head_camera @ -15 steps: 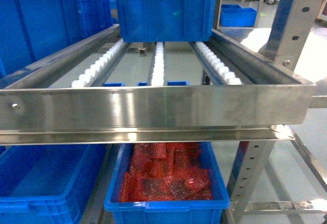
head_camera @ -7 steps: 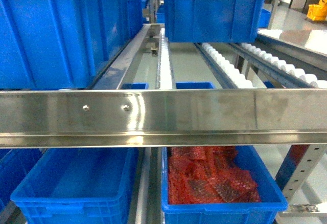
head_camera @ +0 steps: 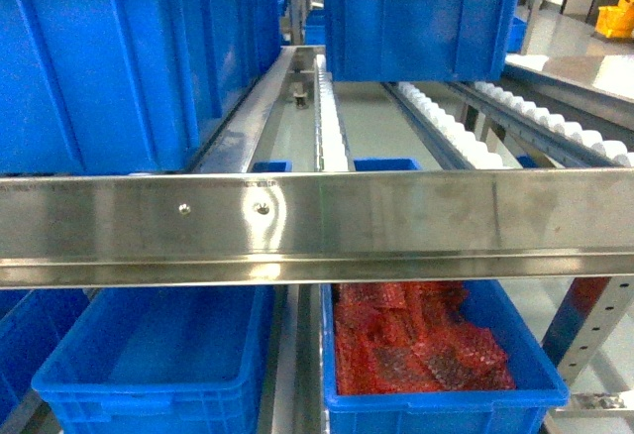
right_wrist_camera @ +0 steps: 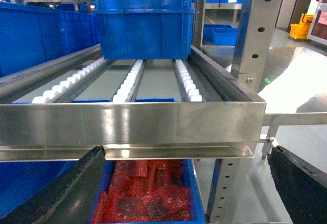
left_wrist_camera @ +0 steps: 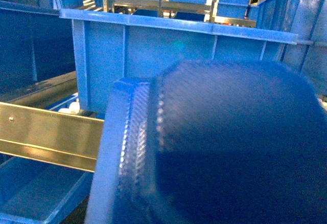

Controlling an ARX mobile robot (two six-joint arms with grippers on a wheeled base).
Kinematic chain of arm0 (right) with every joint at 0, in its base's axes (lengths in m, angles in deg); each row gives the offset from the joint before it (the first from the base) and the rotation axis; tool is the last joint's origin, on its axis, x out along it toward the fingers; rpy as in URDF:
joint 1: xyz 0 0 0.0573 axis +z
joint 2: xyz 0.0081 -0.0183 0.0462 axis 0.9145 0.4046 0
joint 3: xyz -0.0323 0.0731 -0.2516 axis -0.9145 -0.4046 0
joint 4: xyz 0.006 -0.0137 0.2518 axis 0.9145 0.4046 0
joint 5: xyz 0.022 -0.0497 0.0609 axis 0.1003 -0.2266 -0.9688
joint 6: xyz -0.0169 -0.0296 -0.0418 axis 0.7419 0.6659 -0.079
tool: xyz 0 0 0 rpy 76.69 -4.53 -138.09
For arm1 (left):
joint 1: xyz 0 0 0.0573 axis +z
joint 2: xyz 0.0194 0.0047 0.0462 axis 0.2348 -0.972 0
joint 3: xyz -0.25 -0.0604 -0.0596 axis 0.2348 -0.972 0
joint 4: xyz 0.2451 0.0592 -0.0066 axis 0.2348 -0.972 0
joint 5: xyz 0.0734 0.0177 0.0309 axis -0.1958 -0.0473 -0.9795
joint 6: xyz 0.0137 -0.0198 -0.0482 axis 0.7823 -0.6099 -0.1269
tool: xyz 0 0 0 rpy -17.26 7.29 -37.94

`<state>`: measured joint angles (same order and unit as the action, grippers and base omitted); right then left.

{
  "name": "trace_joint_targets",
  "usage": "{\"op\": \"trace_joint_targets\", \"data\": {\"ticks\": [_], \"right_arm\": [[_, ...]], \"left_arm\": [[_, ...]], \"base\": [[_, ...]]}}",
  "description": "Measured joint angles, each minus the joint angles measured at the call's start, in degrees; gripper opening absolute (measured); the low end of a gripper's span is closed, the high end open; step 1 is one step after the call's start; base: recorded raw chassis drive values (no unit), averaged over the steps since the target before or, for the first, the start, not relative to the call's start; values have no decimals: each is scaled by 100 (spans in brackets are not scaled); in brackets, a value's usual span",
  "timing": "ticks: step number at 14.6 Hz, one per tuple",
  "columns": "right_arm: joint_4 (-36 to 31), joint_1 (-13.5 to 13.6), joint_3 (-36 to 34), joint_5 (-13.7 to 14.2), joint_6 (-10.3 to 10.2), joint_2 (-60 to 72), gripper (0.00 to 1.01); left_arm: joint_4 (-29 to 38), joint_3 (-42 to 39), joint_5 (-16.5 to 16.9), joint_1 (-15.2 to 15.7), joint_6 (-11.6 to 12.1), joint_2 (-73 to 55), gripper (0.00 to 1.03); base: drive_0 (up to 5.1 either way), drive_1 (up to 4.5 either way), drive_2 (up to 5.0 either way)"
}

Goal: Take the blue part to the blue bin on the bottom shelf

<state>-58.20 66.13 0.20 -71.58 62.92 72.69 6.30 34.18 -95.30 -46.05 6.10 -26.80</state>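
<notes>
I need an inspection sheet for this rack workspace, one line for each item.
Surface: shiny steel bottom shelf, mostly hidden behind the flat steel front rail.
Job's things: empty blue plastic bin on it, left; rounded blue textured part fills the left wrist view.
Clutter: blue bin of red mesh bags, right.
Grippers: right gripper open, black jaws wide, empty; left gripper unseen.
Cables: nothing seen.
Surroundings: white roller tier with large blue bins; yellow mop bucket.

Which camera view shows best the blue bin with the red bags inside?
The head view: the bin of red bags shows nearly whole under the steel rail. The right wrist view shows only part of it, between dark gripper parts. The left wrist view does not show it.
</notes>
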Motion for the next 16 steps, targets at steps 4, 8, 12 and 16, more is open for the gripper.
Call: {"op": "trace_joint_targets", "data": {"ticks": [4, 8, 12, 16], "right_arm": [[-7, 0, 0, 0, 0, 0, 98], [-7, 0, 0, 7, 0, -2, 98], [-9, 0, 0, 22, -2, 0, 98], [2, 0, 0, 17, 0, 0, 98]], "left_arm": [[2, 0, 0, 0, 0, 0, 43], [13, 0, 0, 0, 0, 0, 43], [-4, 0, 0, 0, 0, -2, 43], [0, 0, 0, 0, 0, -4, 43]], "base": [[0, 0, 0], [0, 0, 0], [0, 0, 0], [0, 0, 0]]}}
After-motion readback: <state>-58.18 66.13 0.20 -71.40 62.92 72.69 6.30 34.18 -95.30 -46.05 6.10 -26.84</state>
